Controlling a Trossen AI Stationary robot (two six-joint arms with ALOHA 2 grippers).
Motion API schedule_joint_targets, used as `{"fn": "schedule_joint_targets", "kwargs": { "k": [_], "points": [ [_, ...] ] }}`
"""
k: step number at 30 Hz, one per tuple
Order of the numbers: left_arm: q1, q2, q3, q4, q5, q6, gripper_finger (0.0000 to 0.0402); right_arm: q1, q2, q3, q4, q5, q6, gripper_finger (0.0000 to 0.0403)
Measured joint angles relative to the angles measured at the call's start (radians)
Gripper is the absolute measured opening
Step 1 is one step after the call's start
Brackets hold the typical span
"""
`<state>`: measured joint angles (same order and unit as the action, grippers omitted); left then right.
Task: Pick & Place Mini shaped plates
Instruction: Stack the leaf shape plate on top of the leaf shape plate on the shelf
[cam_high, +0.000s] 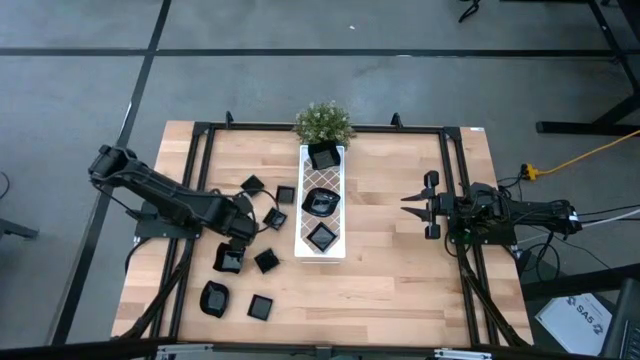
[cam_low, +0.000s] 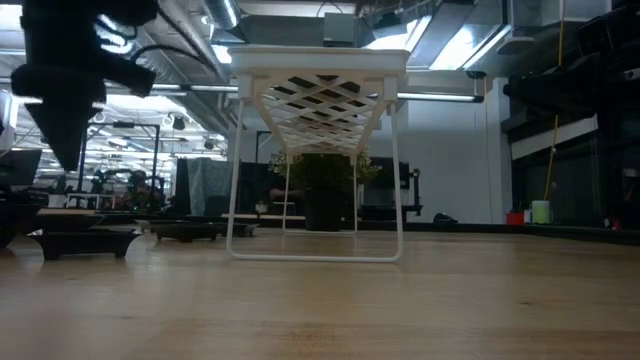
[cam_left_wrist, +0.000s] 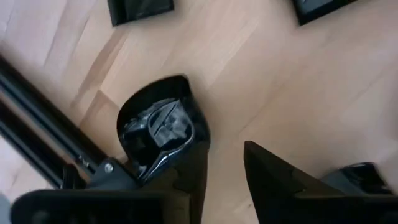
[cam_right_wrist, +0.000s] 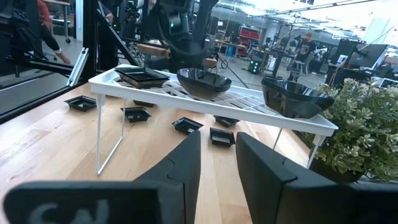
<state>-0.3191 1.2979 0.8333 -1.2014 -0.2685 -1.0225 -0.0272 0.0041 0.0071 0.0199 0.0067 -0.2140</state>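
Note:
Several glossy black mini plates lie flat on the table's left half, among them a plate (cam_high: 229, 260) just below my left gripper (cam_high: 238, 235) and others nearer the near edge (cam_high: 215, 298). Three more plates (cam_high: 321, 202) sit on the white lattice tray (cam_high: 303, 200). My left gripper (cam_left_wrist: 224, 149) is open and pointing down. In the low view it (cam_low: 70, 160) hangs clear above a plate (cam_low: 85, 240). In the left wrist view a rounded plate (cam_left_wrist: 155, 127) lies beside one finger. My right gripper (cam_high: 408, 203) is open and waits right of the tray.
The white tray (cam_low: 320, 70) stands on thin wire legs in the table's middle. A green potted plant (cam_high: 323, 122) sits at its far end. Black frame rails (cam_high: 195, 180) run along the table's left and right sides. Bare wood (cam_high: 390, 280) lies between the tray and the right arm.

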Motion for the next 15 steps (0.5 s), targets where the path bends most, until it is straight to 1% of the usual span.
{"fn": "schedule_joint_targets", "kwargs": {
  "k": [7,15],
  "points": [
    [0.000,0.057,-0.010,0.001,0.001,-0.017,0.0135,0.000,0.000,0.000,0.000,0.000,0.000,0.0102],
    [0.000,0.150,-0.010,0.001,0.000,-0.077,0.0150,0.000,0.000,0.000,0.000,0.000,0.000,0.0102]
  ]
}}
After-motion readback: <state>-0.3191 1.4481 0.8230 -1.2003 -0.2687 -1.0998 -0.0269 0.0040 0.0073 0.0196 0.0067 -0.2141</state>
